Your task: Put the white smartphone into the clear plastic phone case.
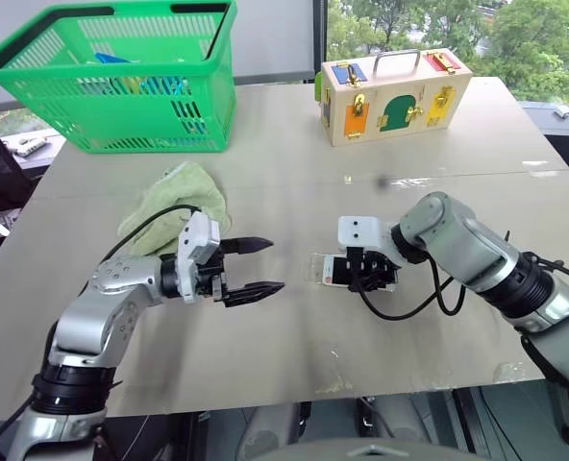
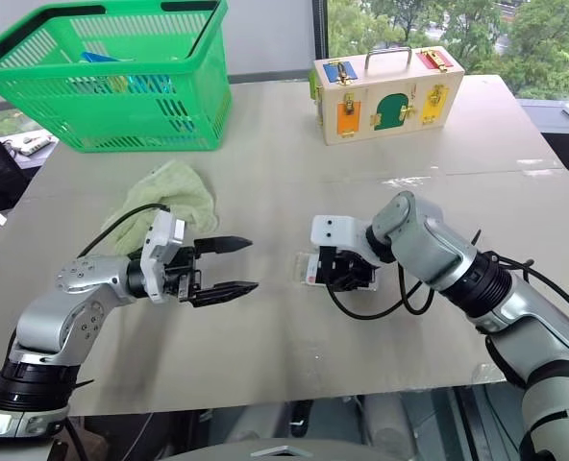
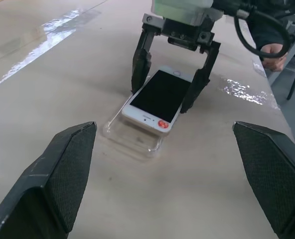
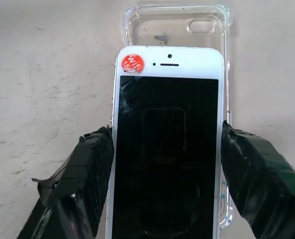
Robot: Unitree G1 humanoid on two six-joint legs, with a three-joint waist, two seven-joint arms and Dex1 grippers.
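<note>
My right gripper [image 1: 366, 274] is shut on the white smartphone [image 4: 167, 149], one black finger [image 4: 87, 169] on each long side. The phone faces screen up, with a red sticker at its free end. It sits over the clear plastic phone case [image 4: 177, 25], which lies flat on the table [image 1: 294, 346]. The case sticks out past the phone's sticker end and along one side. The phone's [image 3: 155, 97] sticker end is low over the case [image 3: 132, 137]. My left gripper [image 1: 275, 264] hangs open and empty above the table, left of the phone and pointing toward it.
A crumpled green cloth [image 1: 174, 206] lies behind my left arm. A green basket [image 1: 121, 77] stands at the back left. A wooden latch box [image 1: 395, 96] with a handle stands at the back right. A person's hand [image 3: 273, 50] shows beyond the table's edge.
</note>
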